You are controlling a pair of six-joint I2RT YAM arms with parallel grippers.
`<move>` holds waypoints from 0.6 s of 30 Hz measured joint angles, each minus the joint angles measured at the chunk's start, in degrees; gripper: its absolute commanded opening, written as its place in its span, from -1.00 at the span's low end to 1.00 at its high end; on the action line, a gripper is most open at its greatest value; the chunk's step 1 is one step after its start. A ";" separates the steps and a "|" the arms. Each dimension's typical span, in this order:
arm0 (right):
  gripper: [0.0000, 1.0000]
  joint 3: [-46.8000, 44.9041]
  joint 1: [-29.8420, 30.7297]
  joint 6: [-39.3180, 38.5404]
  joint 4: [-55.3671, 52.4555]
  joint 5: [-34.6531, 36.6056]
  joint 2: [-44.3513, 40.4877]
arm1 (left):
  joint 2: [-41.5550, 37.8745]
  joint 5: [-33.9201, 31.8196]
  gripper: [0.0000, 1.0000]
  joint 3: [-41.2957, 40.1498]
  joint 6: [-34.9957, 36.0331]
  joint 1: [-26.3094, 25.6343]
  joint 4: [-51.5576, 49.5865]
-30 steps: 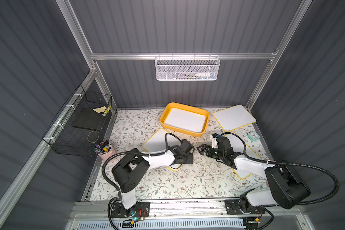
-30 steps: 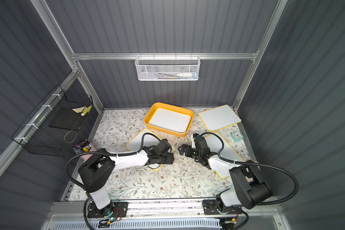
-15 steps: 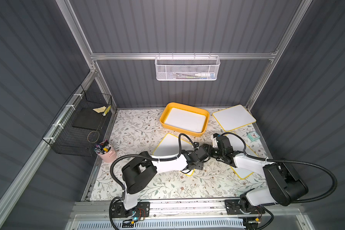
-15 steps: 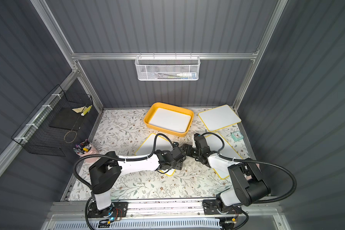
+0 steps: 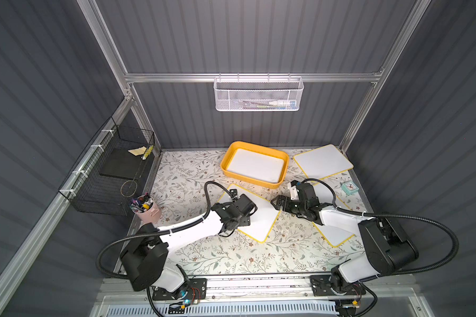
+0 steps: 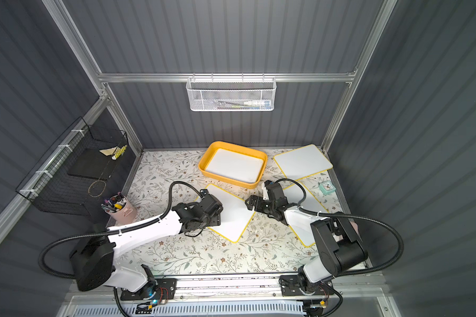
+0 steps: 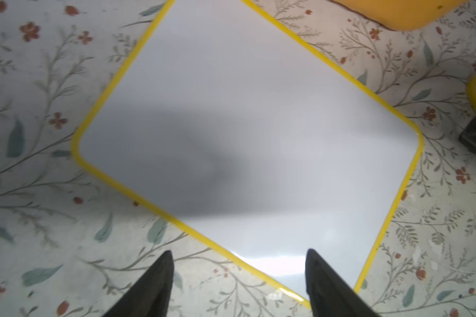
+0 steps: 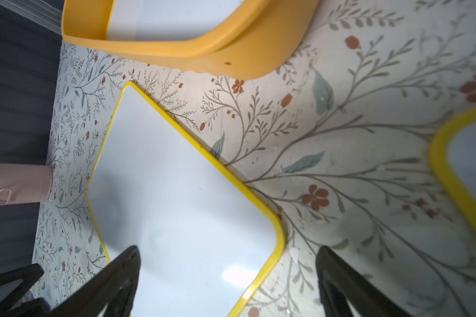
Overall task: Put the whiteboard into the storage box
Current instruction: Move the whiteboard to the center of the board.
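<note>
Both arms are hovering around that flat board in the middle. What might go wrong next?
The whiteboard lies flat, so the open left gripper and right gripper may slip off its thin edge. Both crowd it and might bump. The storage box already holds a second board, so this one could catch on the rim.
</note>
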 measured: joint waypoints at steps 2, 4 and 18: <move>0.98 2.40 0.00 -1.22 -1.27 -0.72 2.47 | -4.70 0.02 0.64 -3.56 -1.36 1.29 -0.74; 0.98 4.68 0.00 -2.45 -2.62 -1.92 4.92 | -8.72 0.55 0.64 -7.17 -2.80 3.15 -0.92; 0.98 9.46 0.13 -6.01 -4.50 -7.93 10.82 | -9.55 12.70 0.64 -19.02 -6.95 11.91 7.39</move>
